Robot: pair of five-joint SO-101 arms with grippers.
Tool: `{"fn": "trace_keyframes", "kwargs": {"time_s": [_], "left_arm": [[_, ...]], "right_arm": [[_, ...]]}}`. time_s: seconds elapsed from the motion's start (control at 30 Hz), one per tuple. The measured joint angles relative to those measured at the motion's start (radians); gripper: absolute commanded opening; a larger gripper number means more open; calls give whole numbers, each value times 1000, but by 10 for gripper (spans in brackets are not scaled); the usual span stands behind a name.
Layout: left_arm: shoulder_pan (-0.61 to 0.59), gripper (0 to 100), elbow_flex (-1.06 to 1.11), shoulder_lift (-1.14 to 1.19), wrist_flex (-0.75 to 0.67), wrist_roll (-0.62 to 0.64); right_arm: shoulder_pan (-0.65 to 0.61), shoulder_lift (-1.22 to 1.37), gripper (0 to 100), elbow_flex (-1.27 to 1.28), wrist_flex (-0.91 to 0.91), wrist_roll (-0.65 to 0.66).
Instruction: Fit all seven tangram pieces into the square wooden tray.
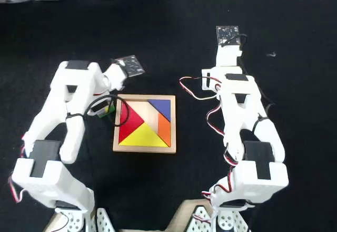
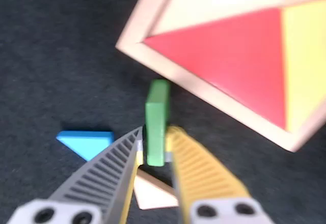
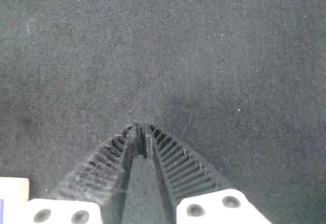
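Our left gripper (image 2: pixel 155 132) is clenched on the green piece (image 2: pixel 157 107), held on edge just outside the wooden tray (image 2: pixel 214 95). Its long axis points at the tray's rim, with the tray's inside beyond. Our right gripper (image 3: pixel 142 135), pinched closed on nothing, sits well apart from the tray.

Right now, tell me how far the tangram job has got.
Done: red triangle, yellow triangle, dark blue piece and orange piece lie in the square wooden tray. In hand: the left gripper is shut on the green piece beside the tray's corner. Left: that piece, plus the light blue triangle and pale triangle on the black cloth. The right gripper is shut, empty.
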Motion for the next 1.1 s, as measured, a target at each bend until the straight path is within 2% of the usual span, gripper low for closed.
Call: {"fn": "trace_keyframes", "kwargs": {"time_s": [0.13, 0.43, 0.57, 1.1], "left_arm": [[-46, 255, 83, -6, -94, 2], [-31, 235, 92, -6, -123, 2], [-29, 246, 92, -18, -178, 2], [-20, 254, 8, 107, -190, 2]], "right_arm": [[0, 0, 11, 0, 0, 0], [0, 0, 11, 0, 0, 23], [0, 0, 11, 0, 0, 23], [0, 0, 11, 0, 0, 25]]}}
